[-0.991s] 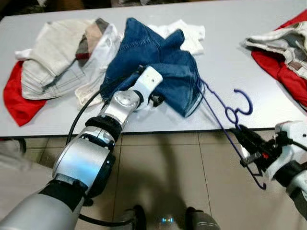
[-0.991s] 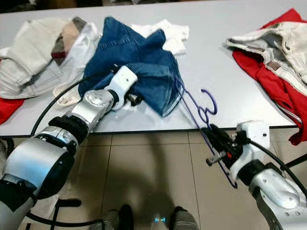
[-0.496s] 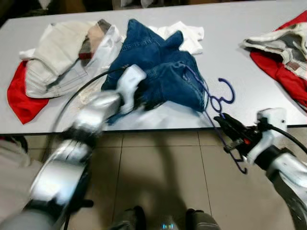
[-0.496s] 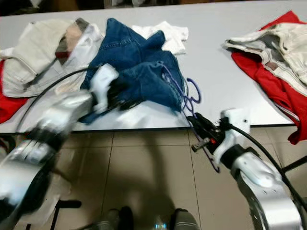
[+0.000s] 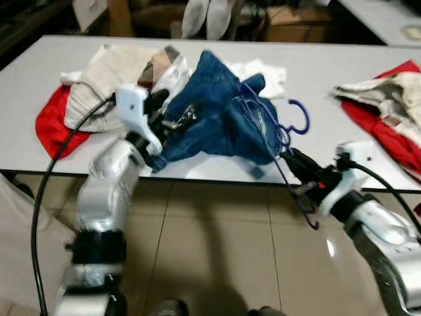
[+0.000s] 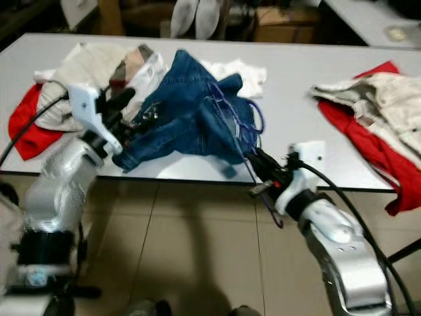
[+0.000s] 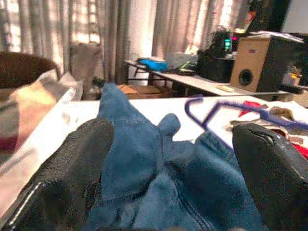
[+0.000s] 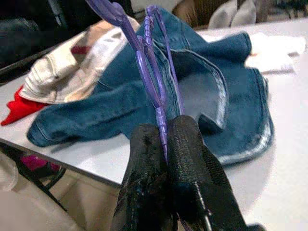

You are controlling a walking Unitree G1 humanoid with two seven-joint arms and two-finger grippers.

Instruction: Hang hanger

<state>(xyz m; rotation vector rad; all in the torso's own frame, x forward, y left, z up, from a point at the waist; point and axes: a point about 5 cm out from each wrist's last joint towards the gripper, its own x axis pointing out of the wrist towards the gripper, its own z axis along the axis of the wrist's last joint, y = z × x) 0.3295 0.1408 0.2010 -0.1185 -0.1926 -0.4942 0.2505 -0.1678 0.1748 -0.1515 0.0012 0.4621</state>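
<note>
Hanger (image 5: 284, 141): thin purple wire, held partly over the blue jeans (image 5: 217, 115); hook curls up over the table (image 5: 342, 79) beyond the denim; long axis slants from the table's near edge out over the floor toward the right gripper (image 5: 297, 164).
Hanger grip: lower bar pinched between the right gripper's two black fingers (image 8: 187, 159), pressed tight together on the wire; purple bars run straight out past the fingertips over the denim.
Jeans: heavy blue denim, crumpled, waistband and seams showing, bunched near the table's front edge.
Left gripper (image 5: 161, 108): at the jeans' left side, fingers (image 7: 72, 173) spread wide apart with nothing between them; contact with the cloth cannot be told.
Table: flat, pale grey, smooth.
Other cloth: beige clothes (image 5: 112, 72) over a red garment (image 5: 49, 122) far left; white shirt (image 5: 266, 72) behind the jeans; cream and red pile (image 5: 388, 105) at right.
</note>
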